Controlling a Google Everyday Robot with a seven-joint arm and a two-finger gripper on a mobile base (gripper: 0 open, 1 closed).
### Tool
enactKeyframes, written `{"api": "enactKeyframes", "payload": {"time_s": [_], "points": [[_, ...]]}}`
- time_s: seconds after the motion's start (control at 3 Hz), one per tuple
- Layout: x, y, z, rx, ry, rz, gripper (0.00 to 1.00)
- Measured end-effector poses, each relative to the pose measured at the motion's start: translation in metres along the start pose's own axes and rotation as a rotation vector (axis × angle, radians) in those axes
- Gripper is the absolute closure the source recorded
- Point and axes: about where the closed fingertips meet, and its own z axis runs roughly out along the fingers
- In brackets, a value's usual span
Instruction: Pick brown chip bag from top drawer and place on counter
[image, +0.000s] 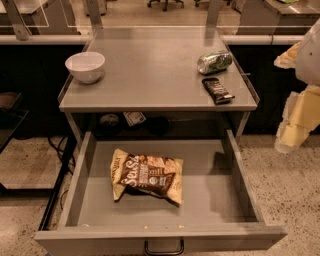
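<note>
The brown chip bag (147, 177) lies flat in the open top drawer (210, 200), left of the drawer's middle, with its dark brown centre and cream-yellow ends facing up. The drawer is pulled fully out, and its dark handle (164, 247) is at the bottom edge of the view. The grey counter (155, 70) sits above and behind the drawer. My gripper (292, 132) hangs at the far right edge of the view, beside the cabinet well above counter height. It is well to the right of the bag and holds nothing that I can see.
On the counter stand a white bowl (85, 66) at the back left, a green and silver can (214, 61) lying on its side at the back right, and a small black candy wrapper (217, 90) near the right front edge. Speckled floor surrounds the cabinet.
</note>
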Motion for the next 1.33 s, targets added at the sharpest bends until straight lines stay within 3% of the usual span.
{"api": "enactKeyframes", "payload": {"time_s": [0.33,0.67,1.0,1.33], "points": [[0.0,0.0,0.0,0.0,0.0,0.0,0.0],[-0.004,0.008,0.012,0.001,-0.072,-0.01,0.0],[-0.005,0.028,0.042,-0.003,-0.21,0.021,0.0],[-0.015,0.049,0.074,0.018,-0.31,0.103,0.0]]}}
